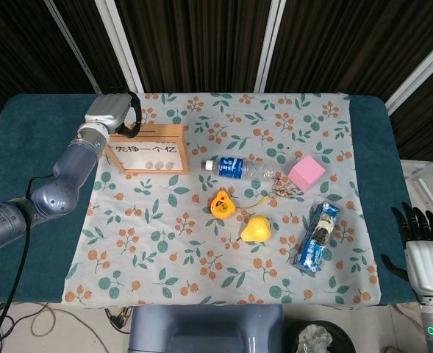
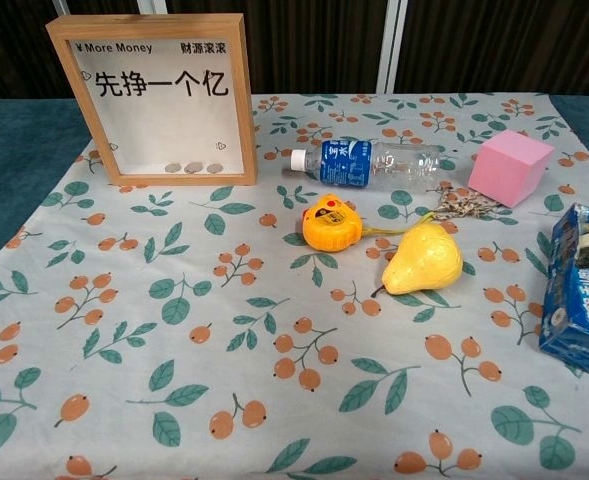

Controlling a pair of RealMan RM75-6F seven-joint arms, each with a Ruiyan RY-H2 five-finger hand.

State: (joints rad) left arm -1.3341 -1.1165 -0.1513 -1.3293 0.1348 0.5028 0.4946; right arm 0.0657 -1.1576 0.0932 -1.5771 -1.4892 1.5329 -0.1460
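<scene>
A wooden money box [image 2: 161,98] with a white front, black characters and 3 coins has the left hand above its top-left corner, not touching it.

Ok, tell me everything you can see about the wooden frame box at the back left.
The frame box is a light wooden money box with a clear front pane, standing upright at the back left of the floral cloth. Printed on the front are "More Money" and large Chinese characters. A few coins lie along its inside bottom. From the head view a slot shows in its top edge. The left hand is above its back left corner, not touching it. The bottle lies apart to its right.
</scene>
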